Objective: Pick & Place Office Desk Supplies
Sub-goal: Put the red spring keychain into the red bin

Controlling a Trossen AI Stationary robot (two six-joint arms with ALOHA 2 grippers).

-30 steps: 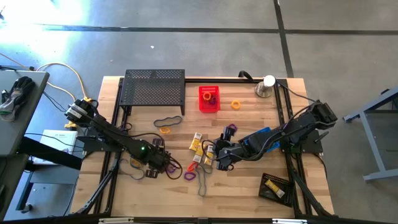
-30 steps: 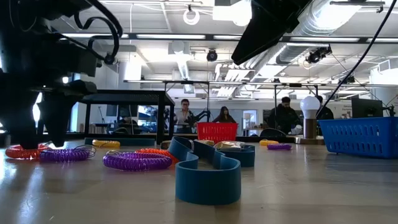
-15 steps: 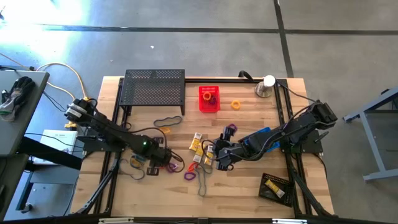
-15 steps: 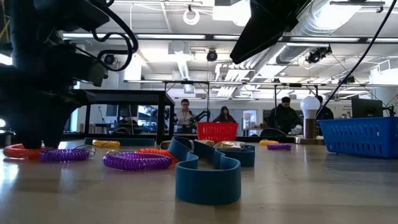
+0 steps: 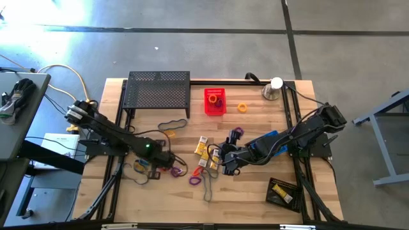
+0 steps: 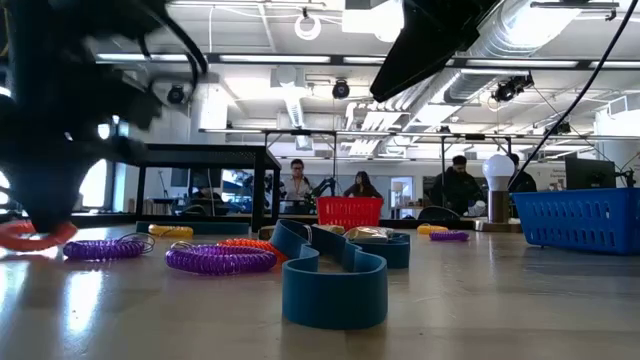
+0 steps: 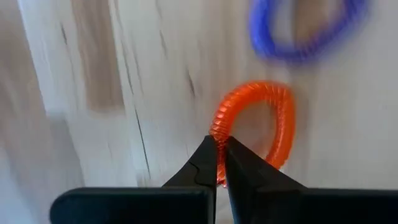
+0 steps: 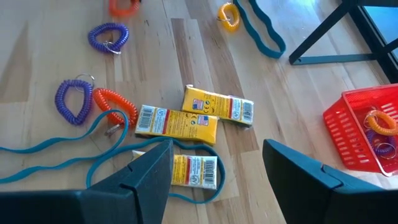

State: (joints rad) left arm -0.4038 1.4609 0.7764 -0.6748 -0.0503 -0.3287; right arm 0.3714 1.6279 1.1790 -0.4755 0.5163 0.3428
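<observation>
Wooden slat table strewn with small desk supplies.

Carries a black mesh shelf at the far left and a red basket beside it, with an orange coil loop just right of the basket and a silver dome with a white ball at the far right corner. Holds three yellow-and-white boxes clustered mid-table, one ringed by a thin teal band, with purple coil loops and an orange coil close by. Bears a black tray near the front right corner and a blue bin on the right side.
</observation>
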